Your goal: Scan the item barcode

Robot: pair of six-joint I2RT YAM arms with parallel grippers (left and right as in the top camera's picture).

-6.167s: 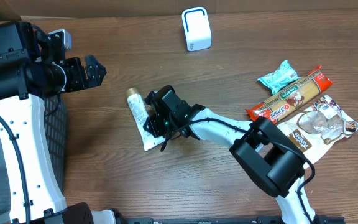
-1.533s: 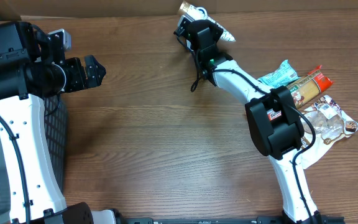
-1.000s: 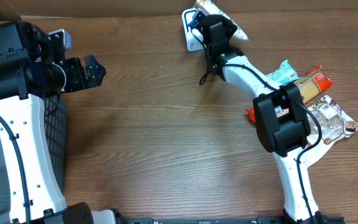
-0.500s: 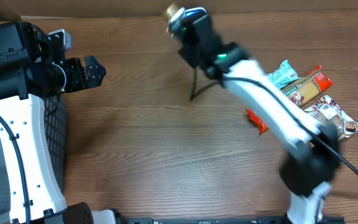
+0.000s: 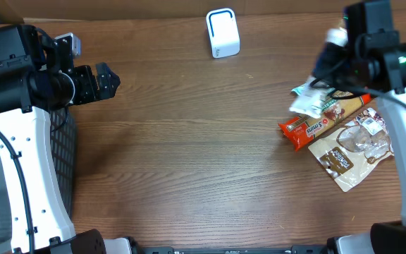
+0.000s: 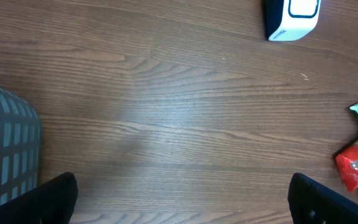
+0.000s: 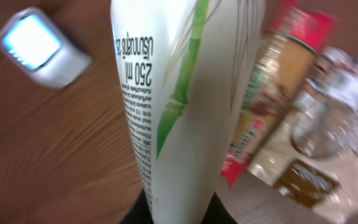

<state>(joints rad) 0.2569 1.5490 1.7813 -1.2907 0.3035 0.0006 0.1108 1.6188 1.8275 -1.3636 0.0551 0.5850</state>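
A white tube [image 7: 185, 93] with green bamboo print and "250 ml" text fills the right wrist view. My right gripper [image 7: 174, 213] is shut on its lower end, a dark finger [image 7: 138, 214] on either side. Overhead, the right gripper [image 5: 330, 62] is blurred and hangs at the far right, above the snack packs. The white scanner [image 5: 222, 33] with its blue-lit face stands at the back centre, well left of the tube, and the scanner [image 7: 39, 46] shows at the upper left of the right wrist view. My left gripper [image 5: 108, 76] is open over bare wood at the left, far from the scanner [image 6: 291, 18].
A teal pack [image 5: 317, 85], a red and tan bar [image 5: 326, 116] and a clear-windowed bag [image 5: 358, 144] lie at the right. A black mesh basket [image 5: 60, 162] stands at the left edge under the left arm. A cardboard wall runs along the back.
The right arm has swung with the tube from the scanner at the back centre over to the far right, above the snack packs. The left arm has not moved.
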